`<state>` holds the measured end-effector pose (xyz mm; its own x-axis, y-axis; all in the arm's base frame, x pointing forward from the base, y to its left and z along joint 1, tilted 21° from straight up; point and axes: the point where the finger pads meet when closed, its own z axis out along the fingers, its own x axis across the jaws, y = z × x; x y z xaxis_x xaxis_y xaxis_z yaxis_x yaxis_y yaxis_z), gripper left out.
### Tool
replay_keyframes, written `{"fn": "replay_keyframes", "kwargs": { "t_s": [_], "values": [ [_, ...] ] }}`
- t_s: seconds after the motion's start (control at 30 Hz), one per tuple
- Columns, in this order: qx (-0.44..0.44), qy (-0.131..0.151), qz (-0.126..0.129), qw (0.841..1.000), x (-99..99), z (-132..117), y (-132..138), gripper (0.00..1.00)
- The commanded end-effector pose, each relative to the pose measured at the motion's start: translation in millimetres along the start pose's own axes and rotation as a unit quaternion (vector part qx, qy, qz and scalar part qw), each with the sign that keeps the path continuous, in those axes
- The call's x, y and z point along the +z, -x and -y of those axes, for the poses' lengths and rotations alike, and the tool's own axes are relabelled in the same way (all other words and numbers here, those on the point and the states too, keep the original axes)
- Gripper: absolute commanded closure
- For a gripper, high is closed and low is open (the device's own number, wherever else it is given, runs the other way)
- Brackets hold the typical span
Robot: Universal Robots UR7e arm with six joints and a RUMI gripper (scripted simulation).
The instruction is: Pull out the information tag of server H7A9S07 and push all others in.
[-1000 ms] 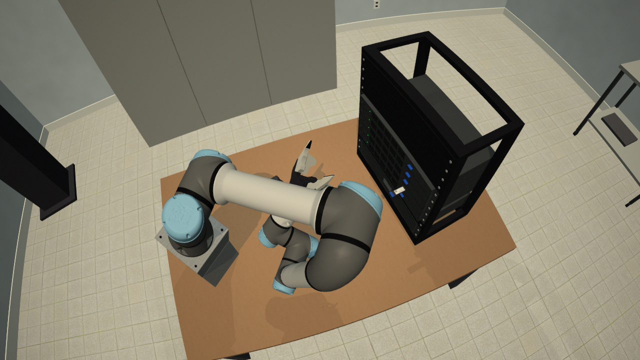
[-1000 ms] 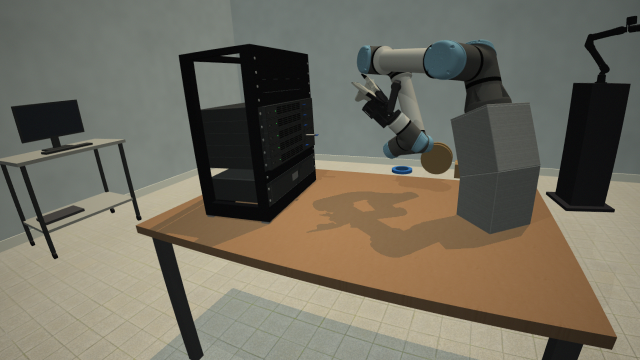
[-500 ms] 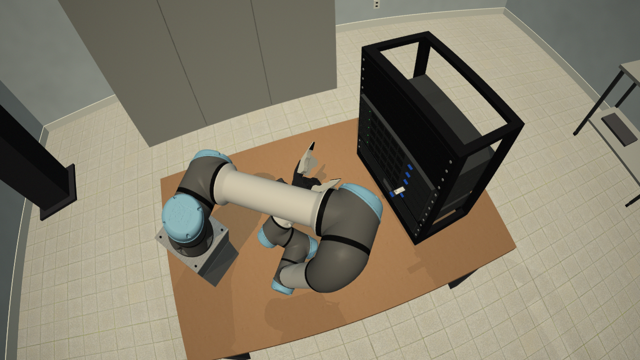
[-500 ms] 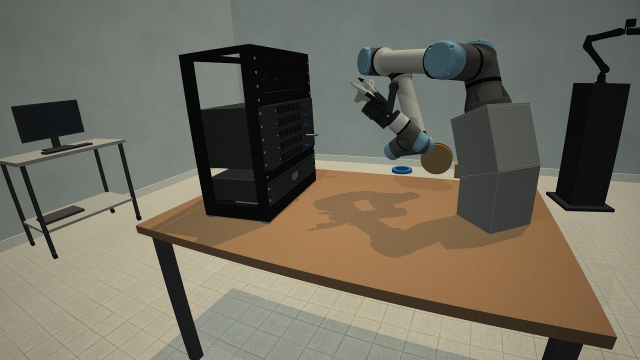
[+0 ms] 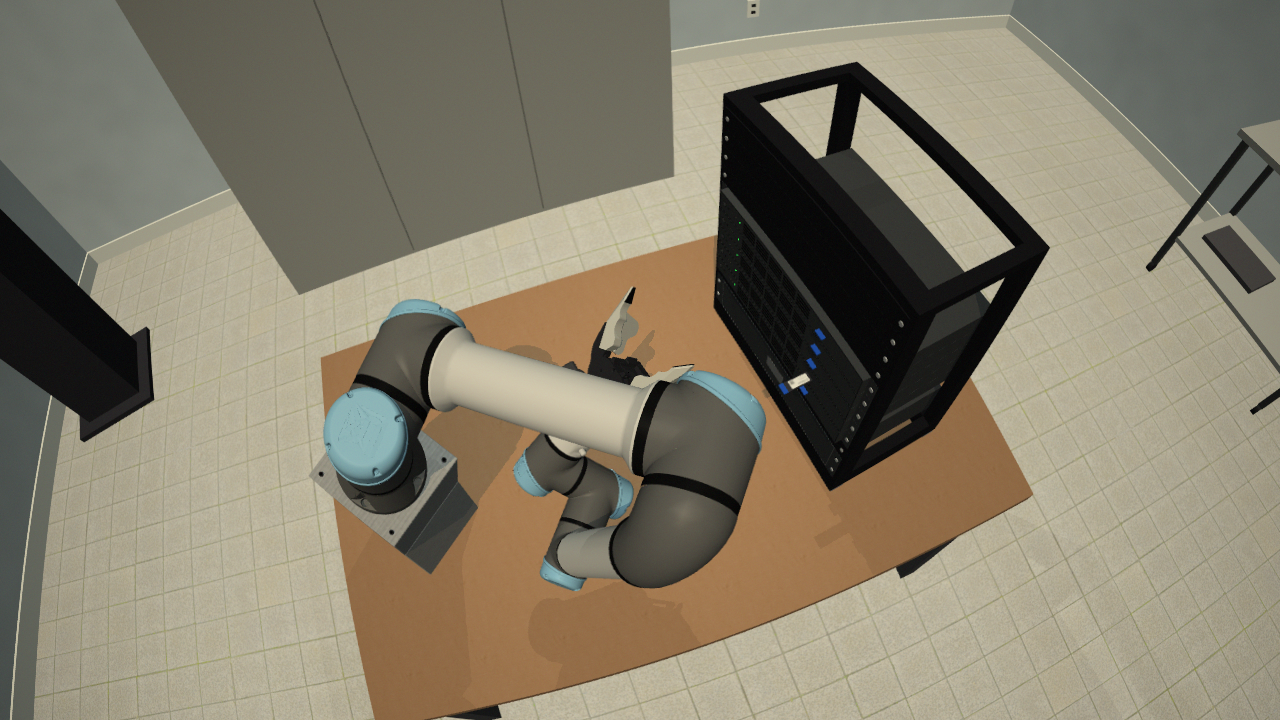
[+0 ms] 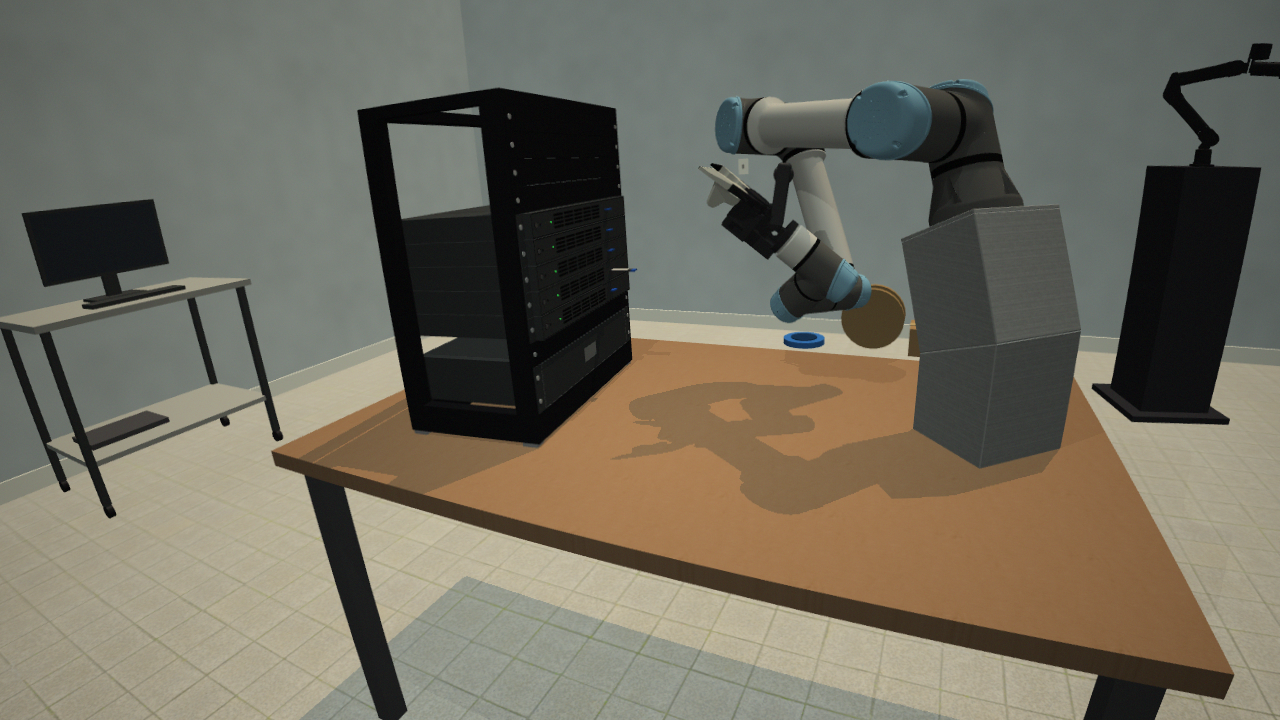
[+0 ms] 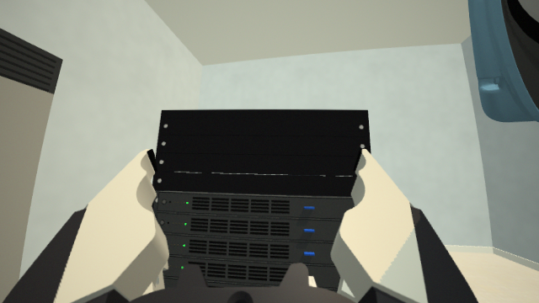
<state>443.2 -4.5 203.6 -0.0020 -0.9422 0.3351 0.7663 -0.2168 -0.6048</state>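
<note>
One black rack (image 6: 376, 268) stands near the table's (image 6: 895, 555) far left corner, holding five servers; four blue information tags (image 7: 309, 230) sit flush, one pulled-out tag (image 5: 797, 381) protrudes.
</note>
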Motion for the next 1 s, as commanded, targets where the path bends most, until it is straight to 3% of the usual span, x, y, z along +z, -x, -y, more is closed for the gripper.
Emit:
{"fn": "replay_keyframes", "kwargs": {
  "t_s": [0.0,0.97],
  "values": [
    [0.02,0.01,-0.004,1.0,0.7,-5,-4,0.0],
    [0.108,0.051,-0.026,0.992,0.2,-30,-20,0.0]
  ]
}}
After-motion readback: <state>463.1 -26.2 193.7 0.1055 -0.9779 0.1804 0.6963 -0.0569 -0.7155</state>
